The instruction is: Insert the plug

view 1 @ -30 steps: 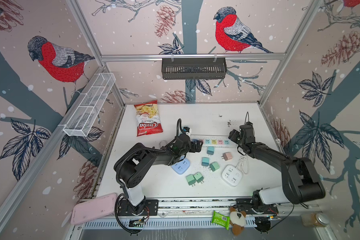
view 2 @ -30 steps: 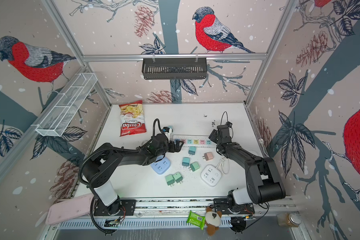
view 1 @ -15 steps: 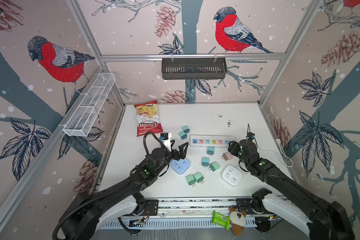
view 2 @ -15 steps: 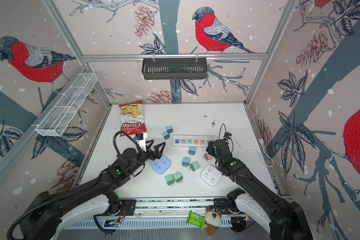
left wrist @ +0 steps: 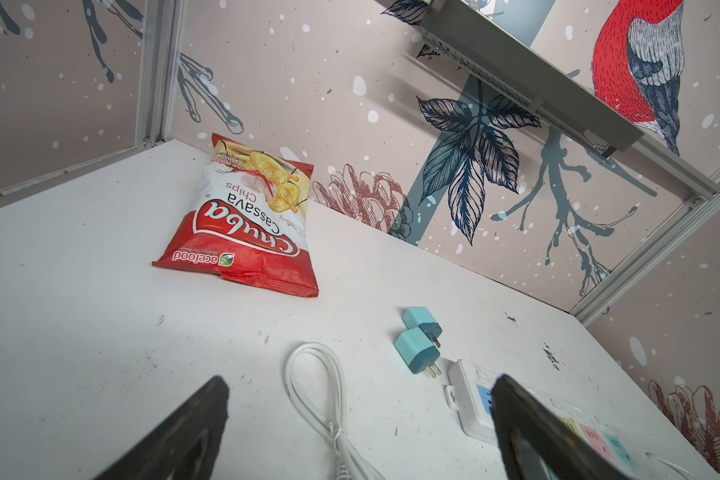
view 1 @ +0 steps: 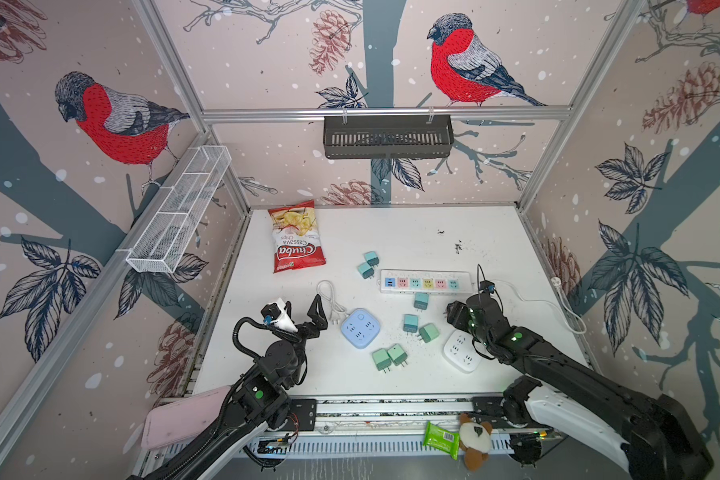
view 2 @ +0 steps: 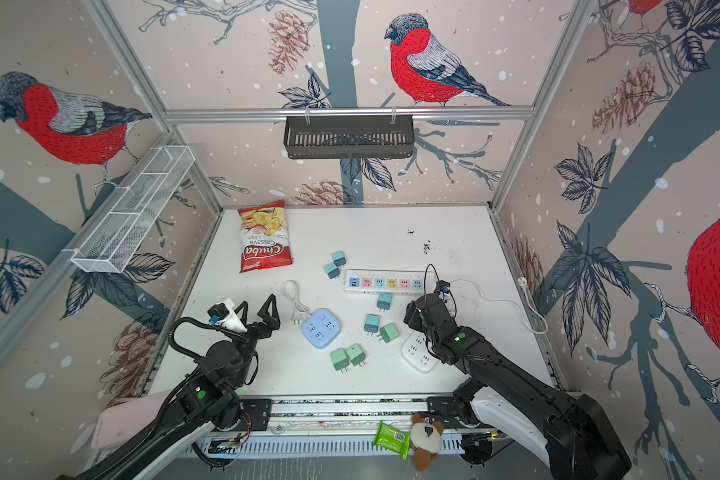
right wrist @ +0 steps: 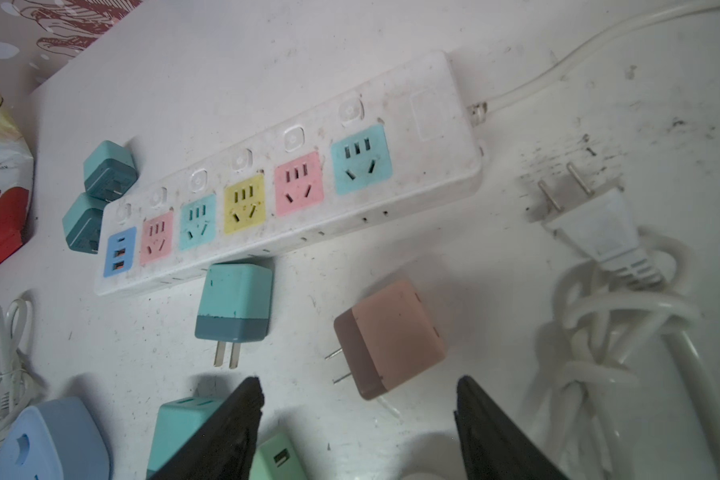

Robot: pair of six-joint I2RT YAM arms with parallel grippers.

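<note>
The right gripper (right wrist: 358, 386) hangs low over the right half of the table (view 1: 391, 232). Its two black fingers (right wrist: 242, 415) are spread apart and nothing is between them. The pink plug (right wrist: 391, 336) lies flat on the table just beyond the fingertips, in line with the gap. As far as the wrist view shows, it touches neither finger. In both top views the gripper body covers it.

The plug sits between the gripper and the strip (right wrist: 292, 178), near the strip but apart from it. Its long axis runs roughly along the strip's long side. Its two prongs point toward the table's left edge, toward the teal plug (right wrist: 233, 303). This teal plug touches the strip's front side, and its prongs are turned to the front edge.

The strip lies about halfway between the front and back edges, parallel to the back edge, with its cord going to the right edge. Its blue USB face is at the left end, followed by pink, teal, yellow, pink and teal sockets.

The left gripper (view 1: 302, 309) is raised over the left front part of the table, well apart from the pink plug. Its fingers stand wide apart and hold nothing. The looped cable (left wrist: 308, 386) lies on the table before it, and the blue cube (view 1: 360, 328) is just beside it toward the middle. The chips bag (view 1: 296, 237) lies near the back left corner. The white cube (view 1: 460, 351) lies under the right arm, near the front edge.
</note>
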